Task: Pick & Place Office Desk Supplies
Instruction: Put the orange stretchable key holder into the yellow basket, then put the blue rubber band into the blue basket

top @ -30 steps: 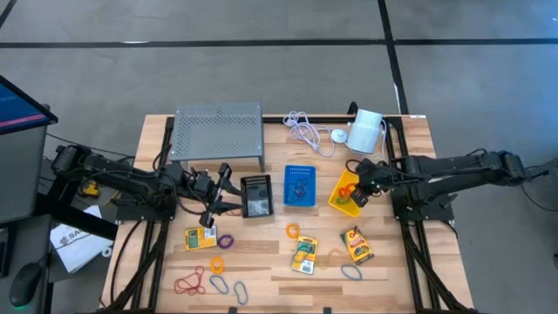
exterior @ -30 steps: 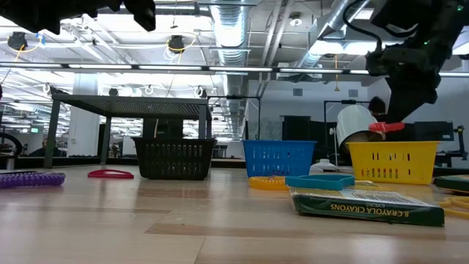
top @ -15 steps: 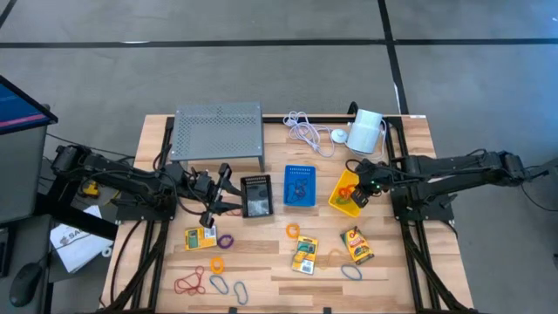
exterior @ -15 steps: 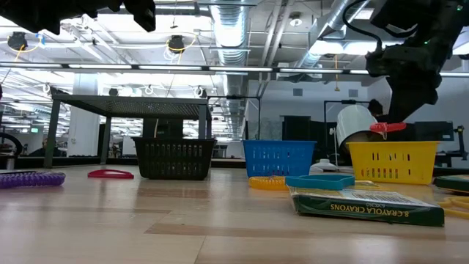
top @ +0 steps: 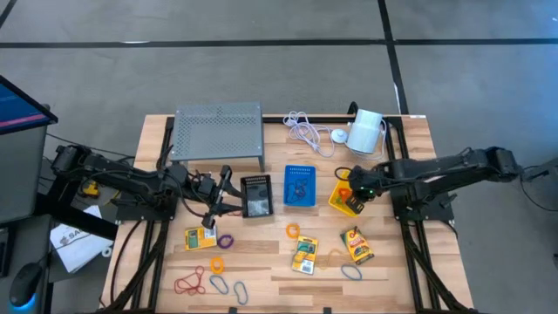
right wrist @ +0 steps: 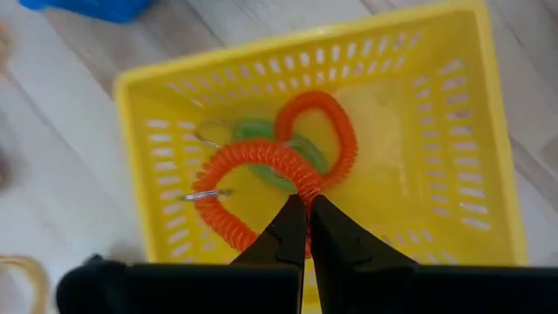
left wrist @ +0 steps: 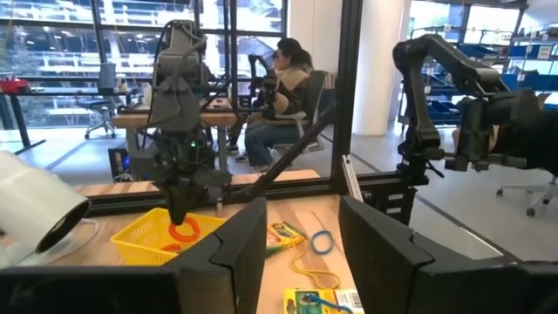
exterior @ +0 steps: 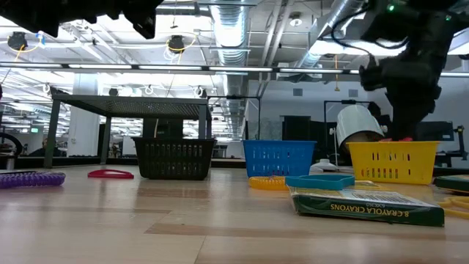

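Observation:
My right gripper [top: 356, 192] is shut on an orange coil loop [right wrist: 248, 174] and reaches down inside the yellow bin [top: 345, 202]. A second orange loop [right wrist: 327, 131] and a green one [right wrist: 261, 139] lie on that bin's floor. My left gripper [top: 228, 197] stands open, pointing level, just left of the black bin [top: 256, 195], with nothing between its fingers. The blue bin [top: 299, 187] sits between the two others. Yellow crayon packets [top: 200, 238] [top: 304, 254] [top: 357, 245] and several loose loops [top: 189, 283] lie flat on the near part of the table. My right gripper pinches the orange loop's coil [right wrist: 292, 187] between its two fingertips, on the side of the loop nearest the fingers. The fingers come steeply from above. The loop spreads out from the tips inside the bin's walls, over the green loop; whether it rests on the floor I cannot tell.
A grey mesh riser [top: 218, 133] stands at the far left. A coiled white cable [top: 307, 133] and a white cylinder [top: 366, 131] lie at the far right. A blue loop [top: 350, 272] and an orange one [top: 293, 230] lie on the near boards.
My right gripper has sunk and shifted slightly toward the table's near edge, carrying the orange loop from above the yellow bin's rim down inside the bin. It stays shut on the loop.

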